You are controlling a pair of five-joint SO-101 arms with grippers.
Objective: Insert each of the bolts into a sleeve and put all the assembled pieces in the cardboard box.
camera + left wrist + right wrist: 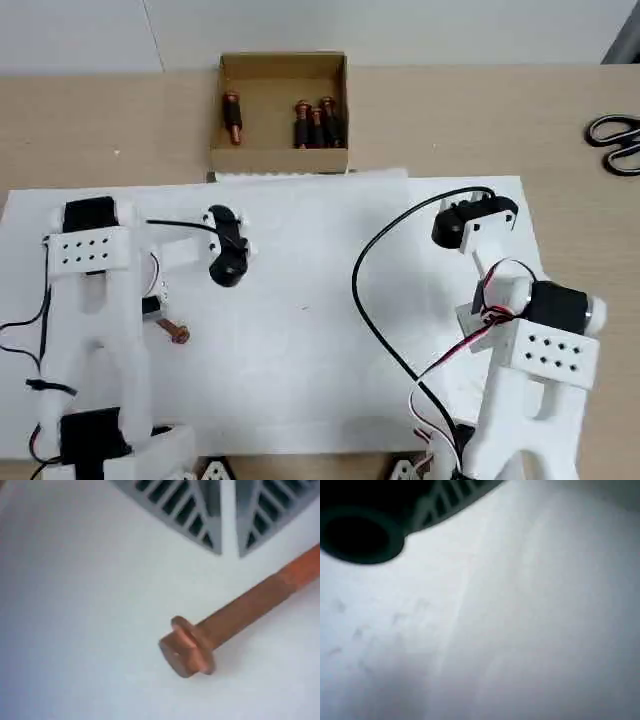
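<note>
Where the white sheet (300,370) runs beside my left arm, a single copper bolt (250,602) lies flat on it, not in any sleeve. From my left wrist I see its flanged head toward the camera and its shank slanting away past my fingertips. My left gripper (229,552) sits low over the sheet, just beside the bolt. The two ribbed fingers (195,510) are drawn almost together with only a thin slit between them and nothing in it. A strip of bare sheet shows between the nearer fingertip and the shank, so I am close to the bolt but not gripping it.

The cardboard box (282,160) stands on the wooden table (110,130) at the far edge of the sheet, well apart from the bolt. In it lie four assembled pieces (317,124): three close together at one side and one alone at the other.

My right gripper (468,222) is over the other half of the sheet, well apart from both the bolt and the box. Whether it is open or closed I cannot tell. My right wrist looks onto bare sheet, with a dark round shape at the edge that I cannot make out. A black cable (362,290) loops across the sheet beside my right arm. A pair of scissors (615,140) lies on the table past the sheet's far right corner.
</note>
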